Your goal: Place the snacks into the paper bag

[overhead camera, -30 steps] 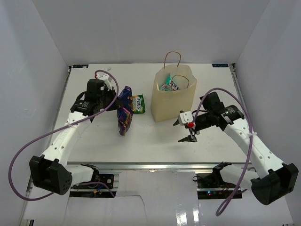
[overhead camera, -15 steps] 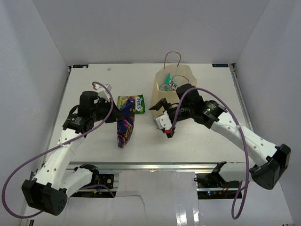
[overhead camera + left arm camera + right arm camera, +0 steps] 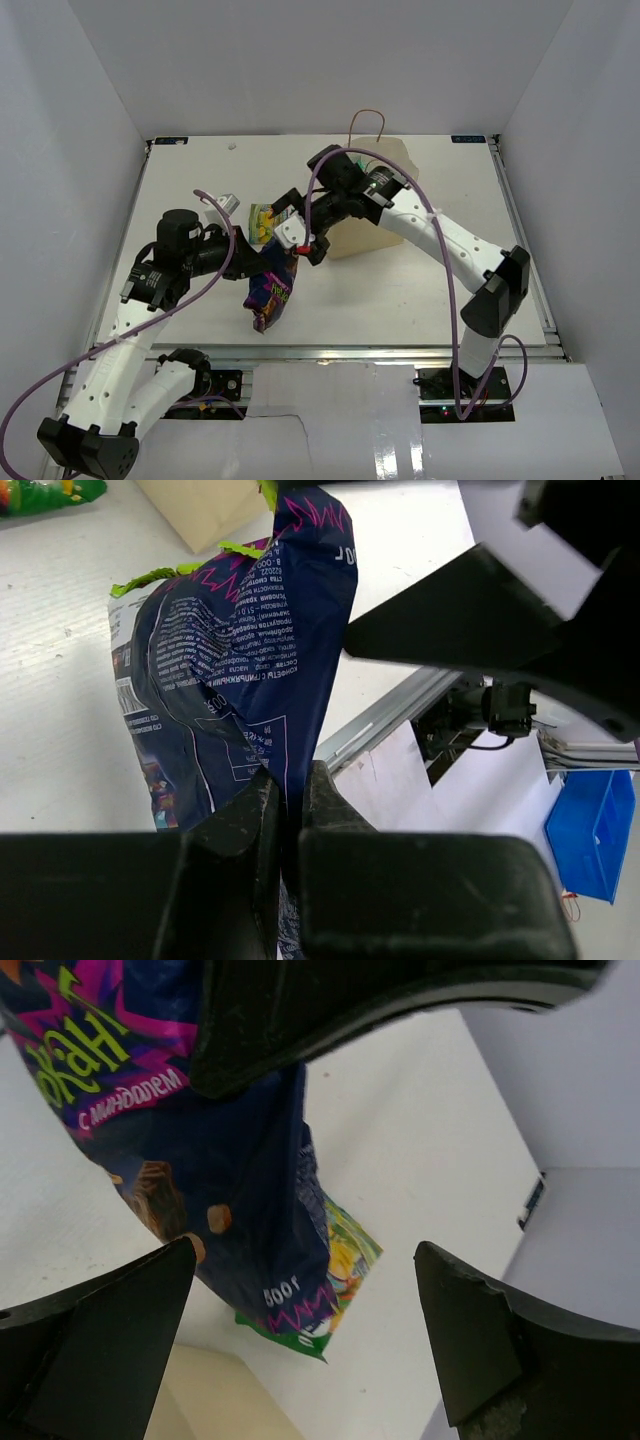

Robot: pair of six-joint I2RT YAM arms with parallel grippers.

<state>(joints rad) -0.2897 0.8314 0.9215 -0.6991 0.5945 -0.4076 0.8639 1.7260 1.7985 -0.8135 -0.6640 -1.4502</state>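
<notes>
The paper bag (image 3: 365, 236) stands just behind the right pincer (image 3: 296, 232), on the side away from the left pincer (image 3: 258, 262). Its mouth is partly hidden under the right arm.

The blue bag (image 3: 268, 292) is pinched by one edge between the left pincer's (image 3: 288, 780) pressed fingers and hangs out in front of them. I cannot tell if its low end touches the table.

The right pincer (image 3: 300, 1250) is spread wide, and the blue bag (image 3: 240, 1160) lies before its gap, not yet gripped.

The green pack (image 3: 261, 217) lies flat just beyond the right pincer.

I judge that the step is passing the blue bag from left to right. The next move calls for the right fingers to come around the free upper part and press together. Only then should the left fingers let go, so the snack can go over the paper bag's mouth.
</notes>
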